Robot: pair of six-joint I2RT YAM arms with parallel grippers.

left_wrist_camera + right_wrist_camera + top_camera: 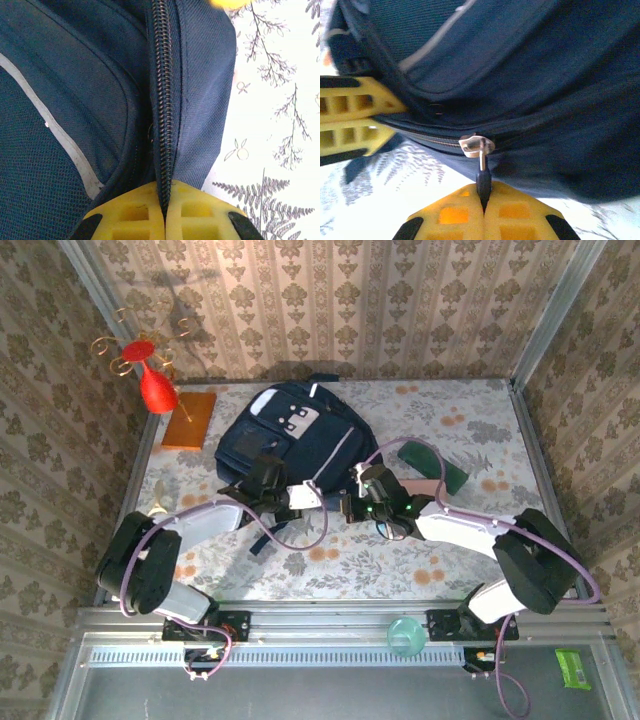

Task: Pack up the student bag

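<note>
The student bag [290, 430], a dark navy backpack with a grey-white patch, lies flat at the back middle of the table. My left gripper [262, 483] is at its near edge. In the left wrist view the left gripper [165, 199] is shut, pinching the closed zipper seam [163, 100] of the student bag [75, 90]. My right gripper [352, 498] sits at the bag's near right corner. In the right wrist view the right gripper [483, 194] is shut on the black zipper pull tab [483, 179] hanging from the silver slider [476, 145]. The left gripper's yellow fingers [350, 122] show at the left there.
A dark green case [432, 465] lies right of the bag. An orange board [188, 420] with a red ornament [155, 385] stands at the back left. A teal cup [405, 635] and a green packet [573, 668] sit off the table's front rail.
</note>
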